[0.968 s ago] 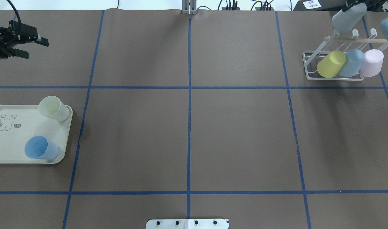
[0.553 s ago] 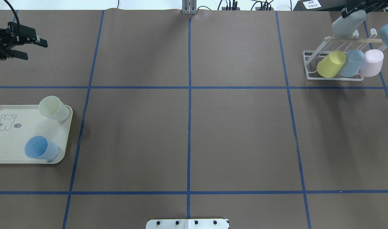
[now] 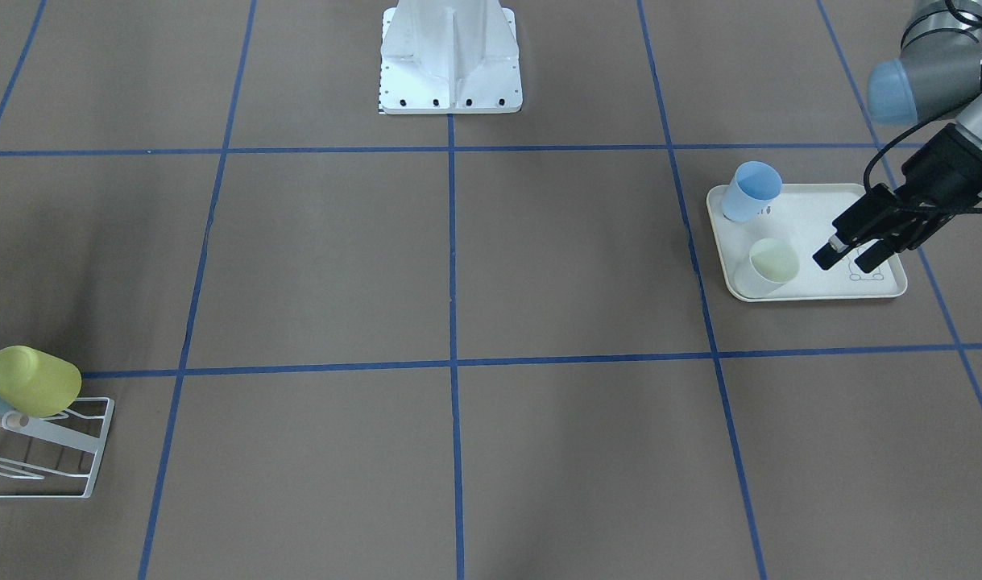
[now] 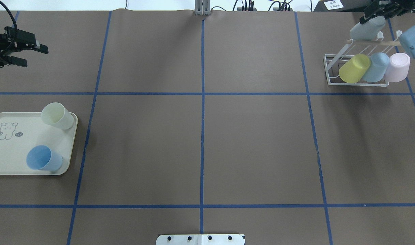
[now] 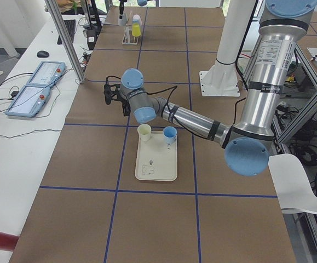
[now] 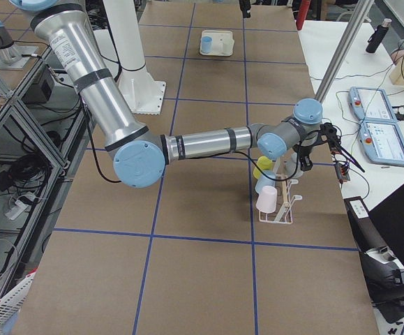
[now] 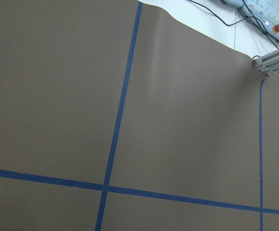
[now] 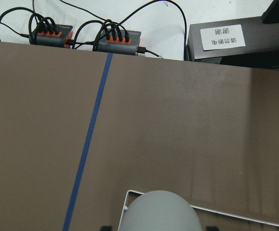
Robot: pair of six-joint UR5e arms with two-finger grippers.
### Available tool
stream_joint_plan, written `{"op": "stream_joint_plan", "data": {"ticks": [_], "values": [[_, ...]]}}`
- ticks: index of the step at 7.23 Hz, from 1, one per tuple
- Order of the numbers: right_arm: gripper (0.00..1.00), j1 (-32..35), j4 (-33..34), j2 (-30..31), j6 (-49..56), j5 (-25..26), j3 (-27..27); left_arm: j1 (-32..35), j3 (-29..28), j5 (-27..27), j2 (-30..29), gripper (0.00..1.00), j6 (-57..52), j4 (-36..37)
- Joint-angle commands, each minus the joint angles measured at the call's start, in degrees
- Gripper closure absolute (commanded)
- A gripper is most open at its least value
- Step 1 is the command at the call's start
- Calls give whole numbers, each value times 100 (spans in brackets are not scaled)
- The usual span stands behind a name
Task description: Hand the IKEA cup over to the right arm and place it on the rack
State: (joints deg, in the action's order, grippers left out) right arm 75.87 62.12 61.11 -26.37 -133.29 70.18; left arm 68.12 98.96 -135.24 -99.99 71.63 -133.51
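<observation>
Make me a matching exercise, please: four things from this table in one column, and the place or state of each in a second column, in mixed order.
Column 1
1. grey cup
2. pink cup
3. pale green cup
4. left gripper

Column 2
A. on the tray
B. open, empty
C. on the rack
D. held in the right gripper

Pairs: 1-D, 2-C, 3-A, 4-B
</observation>
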Motion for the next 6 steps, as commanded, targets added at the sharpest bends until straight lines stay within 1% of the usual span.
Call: {"op": "stream_joint_plan", "data": {"ticks": [1, 2, 3, 4, 5, 6], "values": [[64, -125, -7, 42, 0, 22, 4, 0, 9, 7, 76, 0, 0, 0], [39, -134, -7, 50, 9, 40, 4, -9, 9, 15, 190, 0, -17, 0], [19, -143, -7, 51, 9, 40, 4, -70, 18, 146, 287, 0, -104, -9], [8, -160, -7, 42, 9, 48, 4, -97, 18, 252, 401, 0, -209, -9], [2, -178, -7, 42, 9, 48, 13, -106, 18, 270, 419, 0, -210, 0], [1, -178, -7, 33, 9, 48, 22, -236, 18, 279, 498, 0, -210, 9]]}}
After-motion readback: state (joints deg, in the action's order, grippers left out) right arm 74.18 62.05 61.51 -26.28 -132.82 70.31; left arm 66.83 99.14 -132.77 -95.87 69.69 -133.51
